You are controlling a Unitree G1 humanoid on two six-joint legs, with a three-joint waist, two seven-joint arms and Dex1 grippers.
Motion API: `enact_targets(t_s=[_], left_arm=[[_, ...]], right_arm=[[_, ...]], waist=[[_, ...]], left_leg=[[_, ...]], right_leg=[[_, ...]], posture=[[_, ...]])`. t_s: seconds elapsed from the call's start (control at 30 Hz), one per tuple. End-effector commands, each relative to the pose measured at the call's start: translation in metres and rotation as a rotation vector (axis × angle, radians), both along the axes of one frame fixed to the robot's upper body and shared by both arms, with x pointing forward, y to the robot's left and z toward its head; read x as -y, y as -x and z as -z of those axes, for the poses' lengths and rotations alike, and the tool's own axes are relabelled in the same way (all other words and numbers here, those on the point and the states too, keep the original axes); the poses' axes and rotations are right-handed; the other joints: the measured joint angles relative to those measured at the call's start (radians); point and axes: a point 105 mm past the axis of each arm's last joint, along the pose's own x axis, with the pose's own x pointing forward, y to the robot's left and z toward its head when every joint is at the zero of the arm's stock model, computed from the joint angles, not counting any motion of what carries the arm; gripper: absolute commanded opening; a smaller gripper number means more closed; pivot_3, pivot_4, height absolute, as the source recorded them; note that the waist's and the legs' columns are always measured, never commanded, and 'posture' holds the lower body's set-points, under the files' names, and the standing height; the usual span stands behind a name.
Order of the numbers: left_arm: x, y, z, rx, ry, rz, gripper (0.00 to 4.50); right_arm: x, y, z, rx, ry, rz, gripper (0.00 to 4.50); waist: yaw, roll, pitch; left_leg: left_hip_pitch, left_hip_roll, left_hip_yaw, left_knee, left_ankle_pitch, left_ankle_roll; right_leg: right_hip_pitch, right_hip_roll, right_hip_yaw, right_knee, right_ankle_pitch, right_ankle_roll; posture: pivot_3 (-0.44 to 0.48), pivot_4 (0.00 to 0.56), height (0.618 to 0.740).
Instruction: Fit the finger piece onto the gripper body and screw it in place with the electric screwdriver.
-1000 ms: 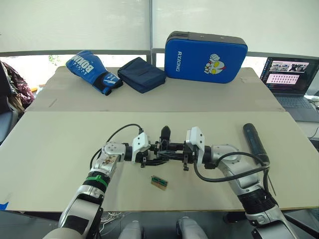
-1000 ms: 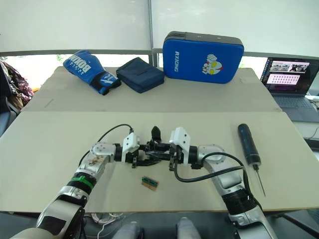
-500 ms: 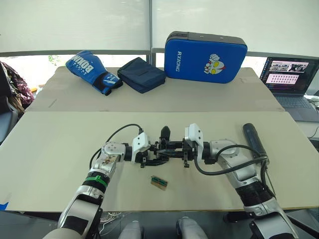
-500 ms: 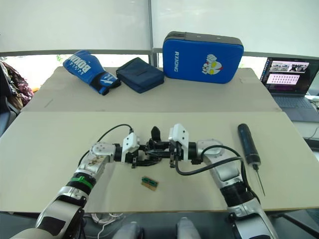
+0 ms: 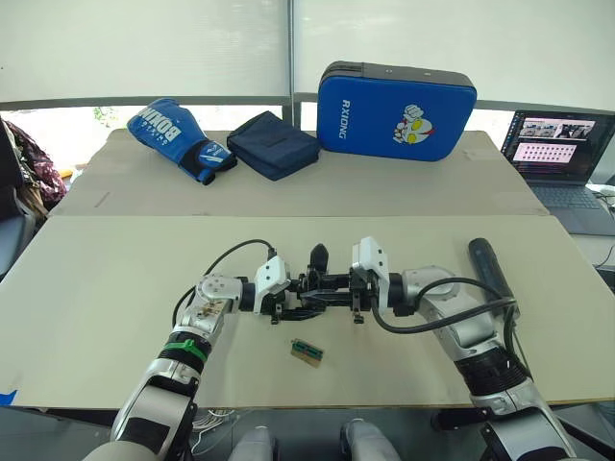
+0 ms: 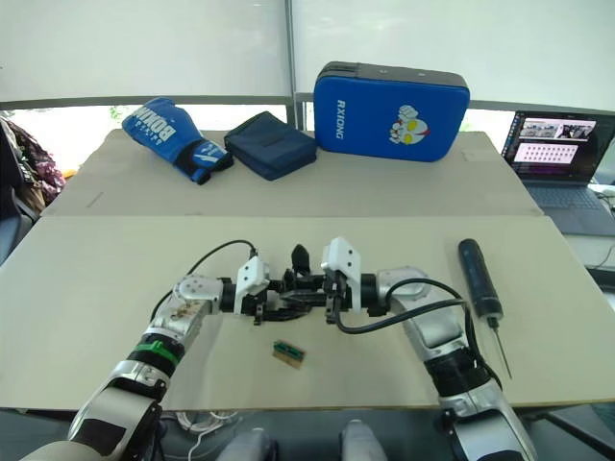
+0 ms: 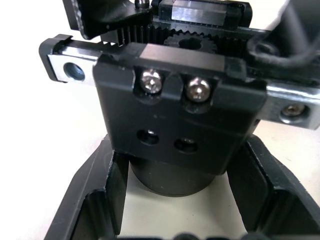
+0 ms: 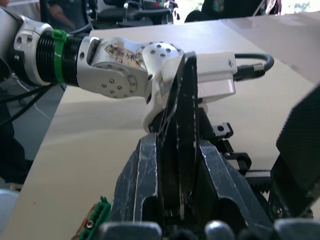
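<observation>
Holding the gripper body [image 5: 309, 288] at mid-table, left gripper [image 5: 284, 296] clamped round its round base, right gripper [image 6: 317, 296] pinching the finger piece [image 8: 181, 145] against it, electric screwdriver [image 6: 478, 277] lying well right of it, green block [image 5: 307, 351] just in front

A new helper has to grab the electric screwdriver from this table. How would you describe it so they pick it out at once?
Start at the open laptop by the table's right edge. In front of it, nearer the robot, lies the electric screwdriver: a long dark cylinder with a thin metal bit, alone on bare tabletop right of the right gripper.
</observation>
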Motion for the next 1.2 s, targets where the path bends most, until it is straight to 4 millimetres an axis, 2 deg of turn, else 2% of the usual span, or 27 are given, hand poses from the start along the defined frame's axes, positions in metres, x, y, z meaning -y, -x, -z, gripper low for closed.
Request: enact_targets(t_s=[0.03, 0.17, 0.43, 0.5, 0.73, 0.87, 0.93, 1.03, 1.2], left_arm=[[0.0, 0.006, 0.008, -0.025, -0.029, 0.023, 2.32], [0.0, 0.006, 0.008, -0.025, -0.029, 0.024, 2.32], [0.0, 0.006, 0.008, -0.026, -0.024, 0.019, 2.32], [0.0, 0.005, 0.009, -0.026, -0.024, 0.014, 2.32], [-0.002, 0.004, 0.009, -0.026, -0.021, 0.001, 2.32], [-0.002, 0.004, 0.009, -0.027, -0.019, -0.004, 2.32], [-0.003, 0.004, 0.01, -0.032, -0.018, -0.005, 2.32], [-0.003, 0.004, 0.01, -0.034, -0.017, -0.008, 2.32], [-0.003, 0.003, 0.01, -0.034, -0.011, -0.017, 2.32]], right_arm=[[0.004, 0.004, 0.025, -0.1, 0.081, 0.009, 0.43], [0.003, -0.001, 0.027, -0.107, 0.08, 0.039, 0.43], [0.017, -0.018, 0.036, -0.109, 0.124, 0.123, 0.43], [0.016, -0.02, 0.033, -0.075, 0.116, 0.125, 0.43], [0.008, -0.005, 0.023, -0.006, 0.109, 0.014, 0.43], [0.004, -0.006, 0.002, 0.06, 0.011, 0.007, 0.43], [0.002, -0.004, -0.011, 0.106, -0.045, -0.012, 1.43], [0.0, -0.001, -0.028, 0.182, -0.114, -0.033, 2.5], [0.002, -0.001, -0.028, 0.177, -0.13, -0.037, 4.22]], waist=[[0.0, 0.0, 0.0], [0.0, 0.0, 0.0], [-0.001, 0.0, -0.001], [-0.002, 0.0, -0.001], [-0.002, 0.0, -0.001], [-0.002, 0.0, -0.001], [-0.002, 0.0, -0.001], [-0.002, 0.0, -0.001], [-0.001, 0.0, -0.001]], left_leg=[[0.0, 0.0, 0.0, 0.0, 0.0, 0.0], [0.001, 0.0, 0.0, 0.0, 0.0, 0.0], [0.004, 0.0, 0.0, 0.0, 0.0, 0.0], [0.006, 0.0, 0.0, 0.0, 0.0, 0.0], [0.006, 0.0, 0.0, 0.0, 0.0, 0.0], [0.006, 0.0, 0.0, 0.0, 0.0, 0.0], [0.006, 0.0, 0.0, 0.0, 0.0, 0.0], [0.003, 0.0, 0.0, 0.0, 0.0, 0.0], [0.003, 0.0, 0.0, 0.0, 0.0, 0.0]], right_leg=[[0.0, 0.0, 0.0, 0.0, 0.0, 0.0], [0.001, 0.0, 0.0, 0.0, 0.0, 0.0], [0.003, 0.0, 0.0, 0.0, 0.0, 0.0], [0.005, 0.0, 0.0, 0.001, 0.0, 0.0], [0.006, 0.0, 0.0, 0.0, 0.0, 0.0], [0.006, 0.0, 0.0, 0.0, 0.0, 0.0], [0.006, 0.0, 0.0, 0.0, 0.0, 0.0], [0.002, 0.0, 0.0, 0.001, 0.0, 0.0], [0.002, 0.0, 0.001, 0.001, 0.0, 0.0]], posture=[[0.0, 0.15, 0.74], [0.0, 0.15, 0.74], [0.0, 0.15, 0.74], [0.0, 0.15, 0.74], [0.0, 0.15, 0.74], [0.0, 0.15, 0.74], [0.0, 0.15, 0.74], [0.0, 0.15, 0.74], [0.0, 0.15, 0.74]])
